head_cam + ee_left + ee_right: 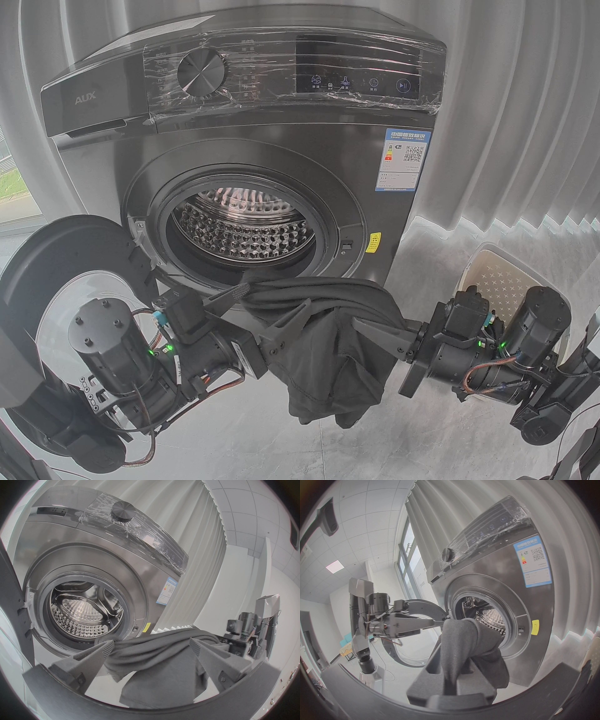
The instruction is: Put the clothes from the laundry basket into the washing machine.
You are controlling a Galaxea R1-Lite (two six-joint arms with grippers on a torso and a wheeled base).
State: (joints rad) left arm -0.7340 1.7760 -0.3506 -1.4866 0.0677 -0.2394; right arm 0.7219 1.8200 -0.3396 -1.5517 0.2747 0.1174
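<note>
A black garment (pixel 331 362) hangs in front of the lower rim of the washing machine's (pixel 250 125) open port, its upper end bunched at the rim. My right gripper (pixel 375 331) is shut on the garment's right side; the cloth (pixel 462 639) rises from between its fingers. My left gripper (pixel 265 306) stands open at the garment's left side, and the cloth (pixel 162 673) lies between its spread fingers. The steel drum (pixel 244 225) behind it looks bare. The white laundry basket (pixel 500 281) sits on the floor at the right, behind my right arm.
The machine's round door (pixel 62 262) is swung open to the left, close beside my left arm. A pale curtain (pixel 531 125) hangs behind and to the right of the machine. Grey floor lies below the garment.
</note>
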